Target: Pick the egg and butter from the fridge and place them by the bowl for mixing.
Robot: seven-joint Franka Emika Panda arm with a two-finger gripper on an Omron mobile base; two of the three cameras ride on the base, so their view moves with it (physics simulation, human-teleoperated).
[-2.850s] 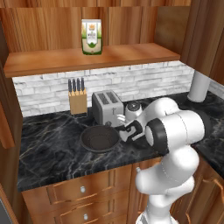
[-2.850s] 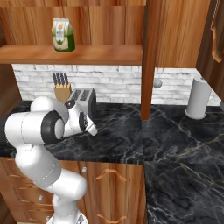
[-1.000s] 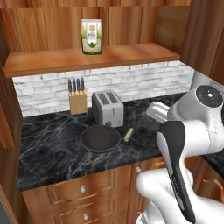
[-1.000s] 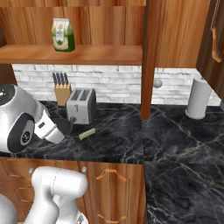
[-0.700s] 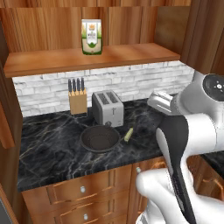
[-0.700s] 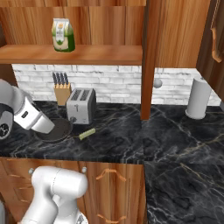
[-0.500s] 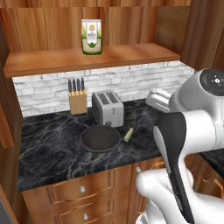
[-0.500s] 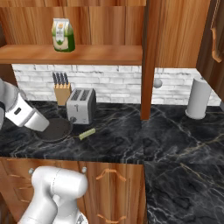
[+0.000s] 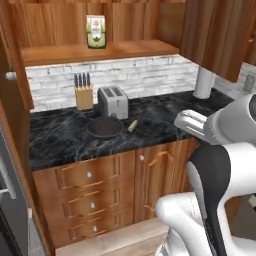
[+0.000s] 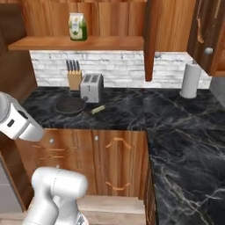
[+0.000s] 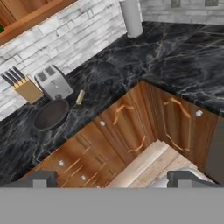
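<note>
On the counter: bowl (image 9: 104, 127) just in front of toaster (image 9: 113, 101), waiting for ingredients.
Beside bowl: small yellowish stick (image 9: 132, 125), maybe butter, hard to tell.
Gripper (image 11: 112, 177): wide open, empty, well back from bowl.
Egg: not spotted yet.

Glossy black marble counter (image 9: 65, 137), wood cabinets (image 10: 116, 158), seemingly matt bowl (image 9: 104, 127)

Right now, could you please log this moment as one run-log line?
gripper: open, empty, above cabinet fronts | bowl: on counter before toaster | butter: lying beside bowl | egg: unseen
</note>
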